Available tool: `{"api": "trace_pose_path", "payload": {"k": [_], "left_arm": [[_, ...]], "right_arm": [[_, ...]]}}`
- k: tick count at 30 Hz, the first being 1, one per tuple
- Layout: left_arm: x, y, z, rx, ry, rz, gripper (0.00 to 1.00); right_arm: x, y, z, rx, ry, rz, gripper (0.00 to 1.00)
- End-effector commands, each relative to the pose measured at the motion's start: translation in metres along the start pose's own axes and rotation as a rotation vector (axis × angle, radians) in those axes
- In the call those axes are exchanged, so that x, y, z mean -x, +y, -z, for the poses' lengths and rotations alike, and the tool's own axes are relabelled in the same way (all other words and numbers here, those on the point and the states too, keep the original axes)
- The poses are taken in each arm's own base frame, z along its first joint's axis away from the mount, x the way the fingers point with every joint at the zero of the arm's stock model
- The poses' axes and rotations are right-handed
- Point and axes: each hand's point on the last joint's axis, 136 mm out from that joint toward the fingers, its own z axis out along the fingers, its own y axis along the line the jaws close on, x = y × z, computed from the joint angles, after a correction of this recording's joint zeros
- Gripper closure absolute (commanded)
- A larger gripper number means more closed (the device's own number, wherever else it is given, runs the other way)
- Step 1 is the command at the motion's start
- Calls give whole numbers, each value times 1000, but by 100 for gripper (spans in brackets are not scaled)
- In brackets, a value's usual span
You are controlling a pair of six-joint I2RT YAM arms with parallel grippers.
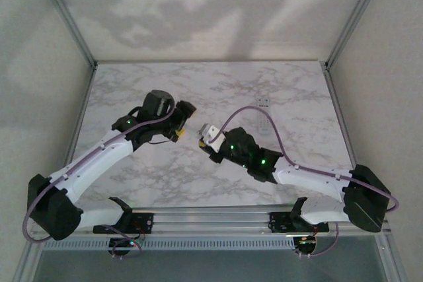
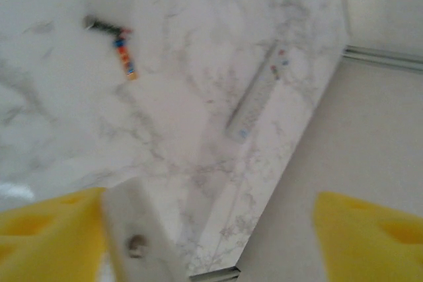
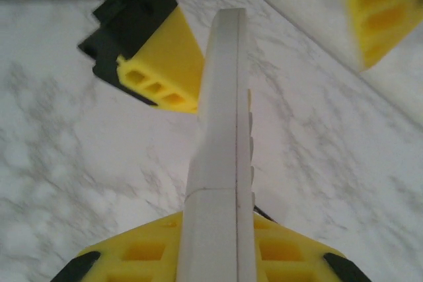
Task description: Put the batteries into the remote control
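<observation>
**Remote held by right gripper alone; batteries not yet picked**

Right gripper (image 3: 215, 246): closed on the remote control (image 3: 221, 123), with the pads clamping its near end. The body sticks out straight ahead of the fingers, edge-on to the wrist camera.

Left gripper (image 2: 211, 232): jaws wide apart, holding nothing. The remote's far tip sits between its fingers, just beside the one on the left of its wrist view. Contact cannot be determined.

Batteries (image 2: 124, 54): on the marble table (image 2: 198, 44), well beyond the left fingertips and apart from both grippers. They look like two short slim cylinders meeting at an angle, one dark, one with orange and blue bands. They are blurred and the terminals are not readable. A second remote (image 2: 254, 100) lies flat, off to one side of them.

Risks, judged:
- The remote is gripped at one end only, so the long overhang could let it pivot or slide in the pads if bumped.
- The left fingers straddle the tip, so a sideways withdrawal could knock it.
- The batteries are small and round, likely to roll or squirt out of a pinch on smooth marble.
- I cannot tell whether the compartment is open or which way it faces, and polarity is unreadable. A wrong orientation would block insertion.
</observation>
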Motion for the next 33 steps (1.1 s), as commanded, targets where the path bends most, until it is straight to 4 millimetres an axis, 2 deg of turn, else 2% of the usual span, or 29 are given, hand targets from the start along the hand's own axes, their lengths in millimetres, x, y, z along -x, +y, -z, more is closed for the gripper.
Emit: {"api": "trace_pose_path", "payload": {"k": [1,4,6,9,12,15,17,22,25,29,31,33], "left_arm": [[41,-66,63,-261,-196,-231,1],[41,-86,88,-466,-141,-299,1],[30,-99,92,-565,-46,-327,1],[14,-121,104,-728,50,-333,1],[10,-136,117,-837,72,-320,1],[12,-142,116,-858,84,-298,1],[17,-141,111,-849,74,-277,3],[23,-136,94,-833,79,-228,15],[26,-134,85,-812,77,-222,17],[27,-143,85,-830,81,-246,19],[30,-148,85,-833,71,-263,26],[32,-150,83,-832,59,-278,37]], "right_arm": [[29,-30,2,138,39,-479,100],[52,-56,5,288,75,-782,100],[76,-70,7,366,36,-942,100],[115,-82,12,474,-74,-1070,100],[141,-87,13,544,-132,-1146,100],[151,-89,14,588,-177,-1199,100],[151,-92,13,585,-191,-1233,100],[161,-90,19,603,-239,-1239,100],[170,-86,27,605,-268,-1212,100],[173,-72,25,624,-237,-1188,100],[172,-64,23,642,-218,-1185,100],[170,-58,20,651,-204,-1187,100]]}}
